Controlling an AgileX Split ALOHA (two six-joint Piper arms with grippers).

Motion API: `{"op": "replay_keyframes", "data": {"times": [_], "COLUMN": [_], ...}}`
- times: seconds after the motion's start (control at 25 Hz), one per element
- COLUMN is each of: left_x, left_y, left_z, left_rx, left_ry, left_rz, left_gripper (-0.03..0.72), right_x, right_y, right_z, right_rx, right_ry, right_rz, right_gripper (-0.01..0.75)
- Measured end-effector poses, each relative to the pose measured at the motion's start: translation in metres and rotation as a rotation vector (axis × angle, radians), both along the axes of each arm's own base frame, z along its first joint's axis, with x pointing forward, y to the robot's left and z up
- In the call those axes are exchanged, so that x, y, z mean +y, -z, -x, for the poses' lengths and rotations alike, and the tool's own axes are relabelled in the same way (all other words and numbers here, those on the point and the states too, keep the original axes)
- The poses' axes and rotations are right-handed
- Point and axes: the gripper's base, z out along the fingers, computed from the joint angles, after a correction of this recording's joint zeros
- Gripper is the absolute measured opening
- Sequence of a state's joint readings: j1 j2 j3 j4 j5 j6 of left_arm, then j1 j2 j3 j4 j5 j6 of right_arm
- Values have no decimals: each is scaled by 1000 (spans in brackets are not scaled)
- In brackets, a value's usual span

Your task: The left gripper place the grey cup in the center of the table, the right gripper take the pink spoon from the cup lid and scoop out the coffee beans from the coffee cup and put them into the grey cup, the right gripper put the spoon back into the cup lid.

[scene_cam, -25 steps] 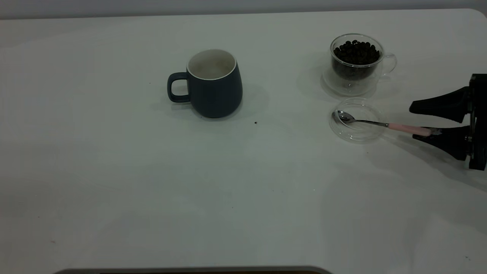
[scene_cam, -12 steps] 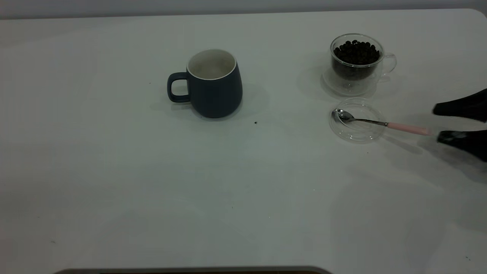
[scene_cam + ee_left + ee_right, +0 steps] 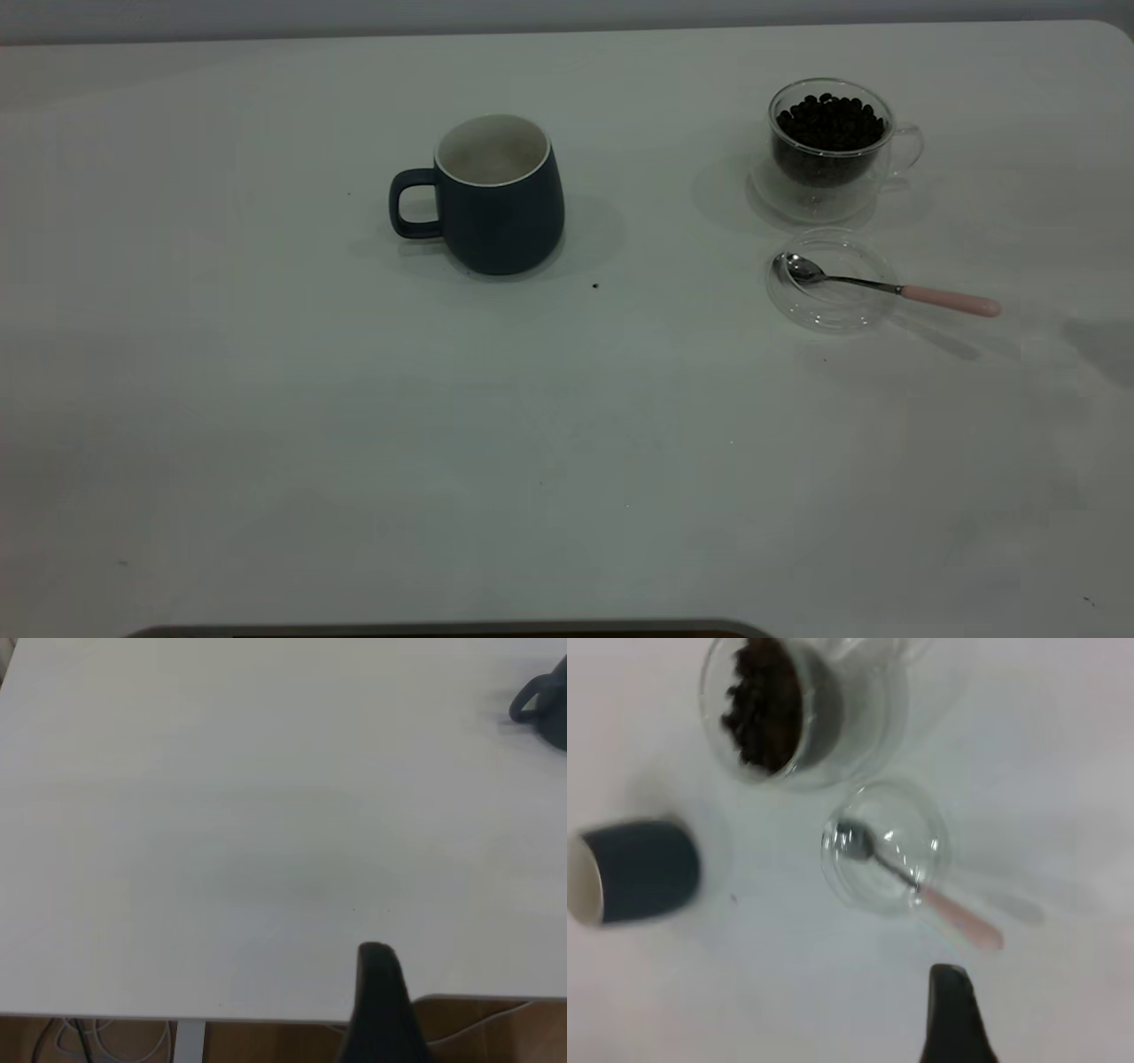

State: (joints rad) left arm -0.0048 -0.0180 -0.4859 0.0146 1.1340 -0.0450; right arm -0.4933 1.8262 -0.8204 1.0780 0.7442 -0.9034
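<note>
While lid (image 3: 831, 280) lies just before coffee cup (image 3: 830, 146): spoon (image 3: 887, 285) bowl-in-lid, mug (image 3: 492, 193) well apart; gripper spread untellable.

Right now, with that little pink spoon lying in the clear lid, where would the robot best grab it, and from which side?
Probably the pale pink handle of the pink spoon, approached from the table's right. Its metal bowl rests inside the cup lid, while the handle sticks out past the rim, apart from the coffee cup, so the fingers have room.
</note>
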Motion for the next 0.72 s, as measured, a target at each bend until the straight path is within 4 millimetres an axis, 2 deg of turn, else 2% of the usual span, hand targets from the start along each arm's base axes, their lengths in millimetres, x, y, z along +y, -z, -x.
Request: {"op": "replay_keyframes", "data": {"times": [0.08,0.2,0.36,0.52,0.72], "left_x": [0,0,0,0,0], "left_y": [0,0,0,0,0], "left_z": [0,0,0,0,0], "left_rx": [0,0,0,0,0], "left_ry": [0,0,0,1,2], "left_rz": [0,0,0,-1,-2], "left_gripper": [586,586,586,586,586], "right_x": [13,37,63,83,99], "right_y": [-35,-78,-117,-137,-139], "right_z": [6,20,49,79,116], "right_rx": [-35,-79,-104,-117,-164], "right_ry": [-56,-132,-254,-365,-431], "right_rz": [87,185,302,380,415], "right_gripper": [535,535,535,535,535]}}
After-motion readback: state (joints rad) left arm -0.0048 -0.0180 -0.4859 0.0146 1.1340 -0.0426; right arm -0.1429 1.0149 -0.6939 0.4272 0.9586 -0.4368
